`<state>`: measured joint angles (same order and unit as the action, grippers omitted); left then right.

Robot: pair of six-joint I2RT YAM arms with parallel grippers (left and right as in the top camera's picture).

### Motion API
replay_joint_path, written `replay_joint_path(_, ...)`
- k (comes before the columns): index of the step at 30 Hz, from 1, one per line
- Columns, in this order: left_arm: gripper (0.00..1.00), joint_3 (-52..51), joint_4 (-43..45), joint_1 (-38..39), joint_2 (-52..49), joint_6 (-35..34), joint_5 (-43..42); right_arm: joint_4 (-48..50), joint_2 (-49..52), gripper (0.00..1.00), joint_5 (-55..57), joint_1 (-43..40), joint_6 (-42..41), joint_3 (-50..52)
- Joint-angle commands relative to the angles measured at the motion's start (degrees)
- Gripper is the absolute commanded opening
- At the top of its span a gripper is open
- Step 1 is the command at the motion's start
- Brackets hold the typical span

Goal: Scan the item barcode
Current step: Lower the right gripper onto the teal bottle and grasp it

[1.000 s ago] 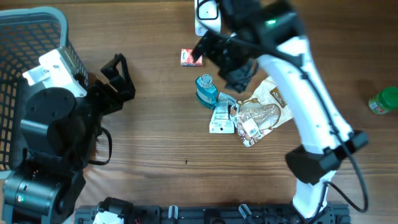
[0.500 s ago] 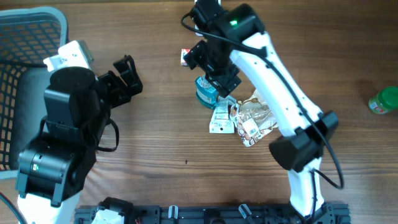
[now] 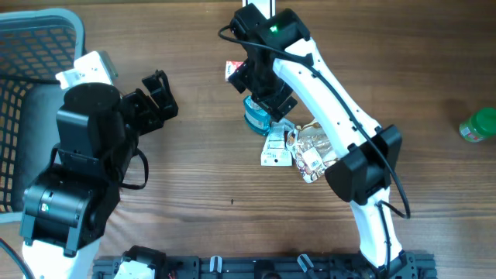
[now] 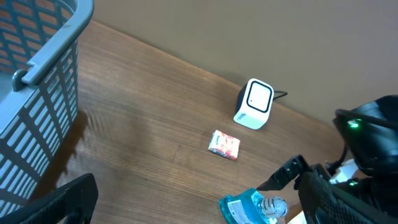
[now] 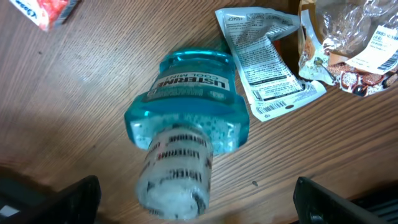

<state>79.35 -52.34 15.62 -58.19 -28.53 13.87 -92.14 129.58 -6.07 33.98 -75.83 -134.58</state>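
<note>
A blue mouthwash bottle [image 3: 256,118] with a clear cap stands on the wooden table; it also shows in the right wrist view [image 5: 186,106] and the left wrist view [image 4: 249,208]. My right gripper [image 3: 262,97] hangs right over it, open, its fingers either side of the cap [image 5: 198,202] and apart from it. The white cube scanner [image 4: 255,102] stands at the table's far edge, mostly hidden by the right arm in the overhead view. My left gripper [image 3: 159,97] is open and holds nothing, well left of the bottle.
A small red-and-white packet [image 3: 234,71] lies just beyond the bottle. A white sachet [image 3: 275,147] and a clear snack bag [image 3: 322,147] lie on its near right. A grey basket [image 3: 31,46] fills the far left. A green bottle [image 3: 480,124] sits at the right edge.
The right arm has lowered its open gripper over the mouthwash bottle. The left arm shifted toward the middle early on, then held still.
</note>
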Motion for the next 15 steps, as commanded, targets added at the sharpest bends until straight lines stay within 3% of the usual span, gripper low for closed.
replay_joint_path(1,1.0,0.6,0.1,-0.4,-0.1,1.1,0.8,0.0,3.4,1.0,1.6,0.2,1.0,0.1)
replay_joint_path(15,1.0,0.6,0.1,-0.4,-0.1,1.1,0.8,0.1,6.0,1.0,3.3,0.1,0.8,0.1)
